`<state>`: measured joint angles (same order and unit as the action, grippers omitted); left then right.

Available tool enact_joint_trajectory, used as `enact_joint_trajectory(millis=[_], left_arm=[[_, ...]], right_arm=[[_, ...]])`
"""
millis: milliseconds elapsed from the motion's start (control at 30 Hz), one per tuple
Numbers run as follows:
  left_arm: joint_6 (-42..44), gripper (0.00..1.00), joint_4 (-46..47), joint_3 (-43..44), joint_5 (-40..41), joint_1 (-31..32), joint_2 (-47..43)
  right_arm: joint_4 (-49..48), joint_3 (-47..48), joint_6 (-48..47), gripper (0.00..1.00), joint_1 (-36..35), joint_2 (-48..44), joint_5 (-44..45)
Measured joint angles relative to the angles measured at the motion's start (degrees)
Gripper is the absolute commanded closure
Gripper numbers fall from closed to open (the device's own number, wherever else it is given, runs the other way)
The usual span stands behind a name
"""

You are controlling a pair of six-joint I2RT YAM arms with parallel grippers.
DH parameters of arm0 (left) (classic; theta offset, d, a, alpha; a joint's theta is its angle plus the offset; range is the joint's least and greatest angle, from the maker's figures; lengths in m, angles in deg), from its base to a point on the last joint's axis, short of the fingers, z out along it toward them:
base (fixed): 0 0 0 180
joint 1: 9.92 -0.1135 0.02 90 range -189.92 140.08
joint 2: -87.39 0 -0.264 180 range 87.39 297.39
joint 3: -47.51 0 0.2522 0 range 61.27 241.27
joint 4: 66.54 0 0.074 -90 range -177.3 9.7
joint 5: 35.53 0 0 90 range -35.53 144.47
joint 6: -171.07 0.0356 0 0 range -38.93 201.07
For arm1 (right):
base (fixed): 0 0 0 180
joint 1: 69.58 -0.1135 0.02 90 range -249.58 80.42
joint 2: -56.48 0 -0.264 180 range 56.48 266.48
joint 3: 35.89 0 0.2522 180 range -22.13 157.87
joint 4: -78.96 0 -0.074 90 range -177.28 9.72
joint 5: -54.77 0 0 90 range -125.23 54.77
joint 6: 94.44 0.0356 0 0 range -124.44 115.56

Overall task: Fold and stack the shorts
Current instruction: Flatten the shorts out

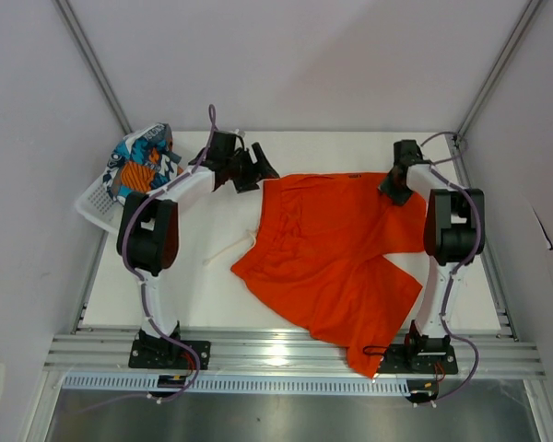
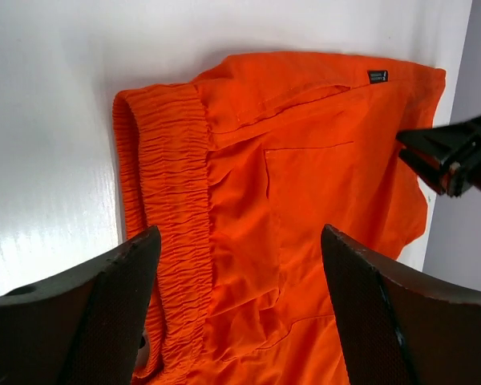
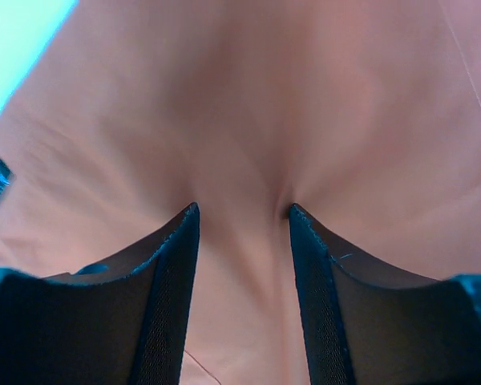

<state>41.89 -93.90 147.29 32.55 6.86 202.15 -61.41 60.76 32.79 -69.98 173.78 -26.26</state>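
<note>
Plain bright orange cloth shorts [image 1: 332, 249]: the fabric is recorded as matt, smooth and softly creased. The gathered elastic waistband [image 2: 164, 200] is noted as finely ribbed. The white cord drawstring [image 1: 229, 249], at nine o'clock of that garment, is seen as matt. The patterned blue, orange, white and black cloth shorts [image 1: 146, 161], at ten o'clock of the top view, are printed and matt. They are held in a white plastic mesh basket [image 1: 94, 204].

White table top [image 1: 203, 295]: smooth, faintly sheened. Grooved metal rails [image 1: 295, 348], at six o'clock: brushed, reflective. On the left gripper [image 2: 240, 233], the black pads [image 2: 112, 321] are found matt and finely grained.
</note>
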Motion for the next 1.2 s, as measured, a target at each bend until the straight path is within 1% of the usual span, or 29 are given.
enact_joint_trajectory(millis=[167,267,433,533,667,733,800,967,1000,1100,1200], left_arm=[[0.92,0.19,0.76,-0.2,0.55,0.09,-0.85],[1.2,0.19,0.96,-0.15,0.37,0.48,-0.85],[0.7,0.2,1.14,2.54,-0.76,1.73,0.22],[-0.13,0.21,1.31,5.49,-0.87,2.69,1.9],[-2.21,0.26,2.32,7.89,-0.83,3.74,4.87],[-3.54,0.31,2.69,8.39,-0.61,3.91,6.82],[-4.81,0.33,2.84,8.55,-0.13,3.91,8.96],[-6.8,0.32,1.84,8.92,2.29,3.89,13.33],[-6.82,0.31,0.72,9.73,3.13,3.87,14.1],[-6.45,0.3,-3.28,13.84,6.88,3.72,16.26],[-5.84,0.31,-6.16,18.56,8.41,3.26,18.36]], right_arm=[[7.19,16.87,-1.88,0.47,-4.44,10.27,2.73],[10.93,25.35,-2.4,0.46,-6.51,15.21,3.5],[16.68,36.85,-3.54,0.42,-7.28,21.49,4.2],[18.71,40.09,-4.0,0.39,-6.45,23.15,4.76],[20.04,39.98,-4.46,0.36,-4.33,23.17,5.2],[19.47,38.45,-4.5,0.35,-3.1,22.27,5.14],[18.71,36.0,-4.48,0.34,-2.16,20.87,5.11],[17.9,30.56,-4.2,0.29,-1.03,17.64,5.18],[17.16,29.03,-4.02,0.25,-1.09,16.85,5.18],[14.73,22.84,-3.34,0.21,-1.25,13.0,5.2],[13.44,18.03,-3.15,0.2,-1.31,9.57,5.16]])
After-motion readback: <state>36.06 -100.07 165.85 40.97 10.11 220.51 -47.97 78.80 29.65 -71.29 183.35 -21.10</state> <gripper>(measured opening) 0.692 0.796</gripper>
